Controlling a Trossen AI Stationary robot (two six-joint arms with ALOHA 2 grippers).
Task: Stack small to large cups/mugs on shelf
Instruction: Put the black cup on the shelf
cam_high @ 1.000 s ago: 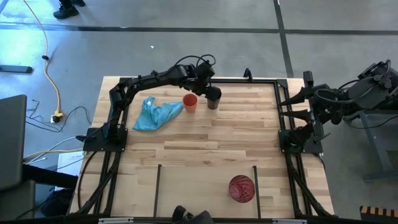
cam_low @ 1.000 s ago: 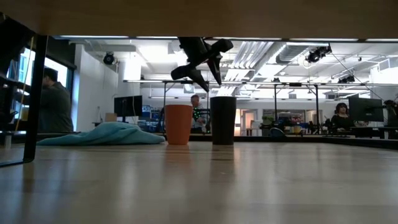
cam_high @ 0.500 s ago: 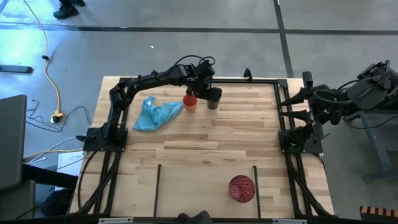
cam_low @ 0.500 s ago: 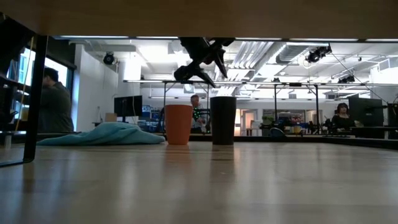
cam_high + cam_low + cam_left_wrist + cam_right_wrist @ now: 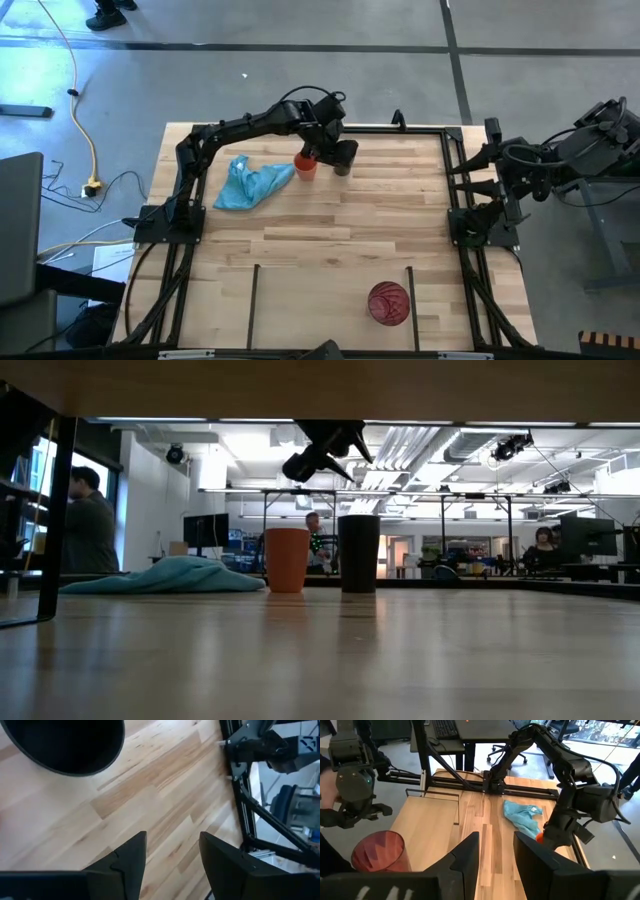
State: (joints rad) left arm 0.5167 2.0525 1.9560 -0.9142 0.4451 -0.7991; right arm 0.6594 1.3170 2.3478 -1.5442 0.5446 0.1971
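The left gripper point(image 5: 318, 152) hangs above the far part of the table with its two dark fingers point(image 5: 131, 860) spread apart and nothing between them. Directly beneath it, slightly to its left side, stands the small orange cup point(image 5: 304, 167), upright on the wood; in the low view the gripper point(image 5: 318, 458) floats clear above the rims, not touching either cup. Just to its right side stands the black cup point(image 5: 342, 160), upright and close beside the orange one without touching, its open mouth point(image 5: 65, 745) filling a corner of the left wrist view. A little farther off on the gripper's left, the light-blue cloth point(image 5: 250, 183) lies crumpled on the table point(image 5: 330, 240). Well away toward the near edge, the red-pink cup point(image 5: 388, 302) stands on the shelf point(image 5: 320, 300), the plank section between two thin black bars point(image 5: 253, 305), close to the right-hand bar. The right gripper point(image 5: 495, 852) waits off the table's right edge, fingers apart and empty. Beyond the table, a person point(image 5: 85, 525) stands in the room.
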